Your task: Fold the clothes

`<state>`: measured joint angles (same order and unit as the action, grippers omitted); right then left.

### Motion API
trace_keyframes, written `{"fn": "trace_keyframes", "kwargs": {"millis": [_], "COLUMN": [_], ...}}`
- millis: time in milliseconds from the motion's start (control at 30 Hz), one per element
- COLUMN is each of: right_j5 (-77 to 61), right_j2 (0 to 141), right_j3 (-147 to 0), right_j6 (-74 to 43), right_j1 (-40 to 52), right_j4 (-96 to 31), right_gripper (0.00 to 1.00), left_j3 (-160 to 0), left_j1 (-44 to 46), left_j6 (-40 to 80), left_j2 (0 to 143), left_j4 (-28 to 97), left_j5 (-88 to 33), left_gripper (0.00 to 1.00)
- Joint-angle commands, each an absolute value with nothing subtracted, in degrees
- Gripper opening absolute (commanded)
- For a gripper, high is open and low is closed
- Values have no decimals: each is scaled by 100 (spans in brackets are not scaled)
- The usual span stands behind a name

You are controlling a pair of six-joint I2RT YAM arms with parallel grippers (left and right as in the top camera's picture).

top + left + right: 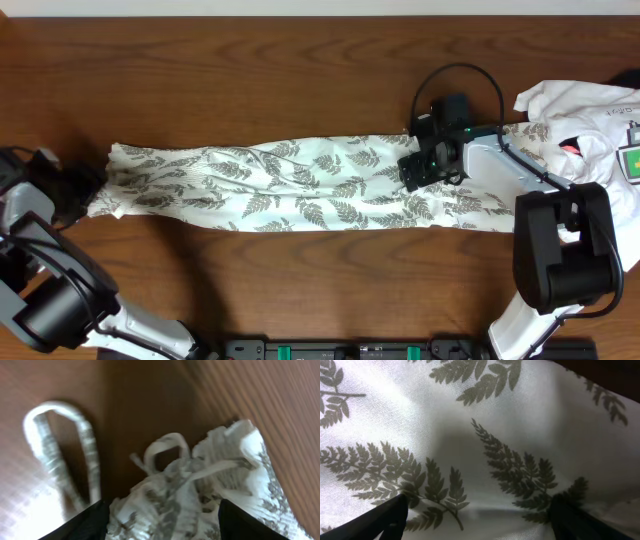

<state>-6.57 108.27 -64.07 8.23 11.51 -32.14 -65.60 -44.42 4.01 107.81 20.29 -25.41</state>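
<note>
Overhead, the fern-print garment [300,185] lies stretched in a long band across the bench [300,70]. The left pincer [85,190] sits at its left end and the right pincer [425,170] over its right part, with a white garment [580,115] at the far right. The left wrist view gets closer: jaws part open, ruffled edge and a strap loop [165,450] bunched between the fingers [85,522]. Right wrist view: jaws spread wide, fingers [385,520] low over smooth fern print.
</note>
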Motion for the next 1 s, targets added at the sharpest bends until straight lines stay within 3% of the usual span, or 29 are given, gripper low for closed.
{"fn": "trace_keyframes", "kwargs": {"millis": [0,500,900,967], "right_j5": [-856,-858,-858,-858], "right_j2": [11214,11214,11214,11214], "right_j3": [-6145,-6145,-6145,-6145], "right_j6": [784,781,781,781], "right_j1": [1197,1197,1197,1197], "right_j4": [-3461,-3448,-3452,-3452], "right_gripper": [89,89,89,89], "left_j3": [-6582,-6576,-6547,-6547], "left_j1": [-4431,-4414,-4254,-4233], "left_j6": [-244,-517,-554,-548], "left_j2": [10783,10897,11570,11561], "left_j4": [1914,2008,2397,2421], "left_j5": [-2851,-2314,-3002,-3004], "left_gripper": [70,70,69,63]}}
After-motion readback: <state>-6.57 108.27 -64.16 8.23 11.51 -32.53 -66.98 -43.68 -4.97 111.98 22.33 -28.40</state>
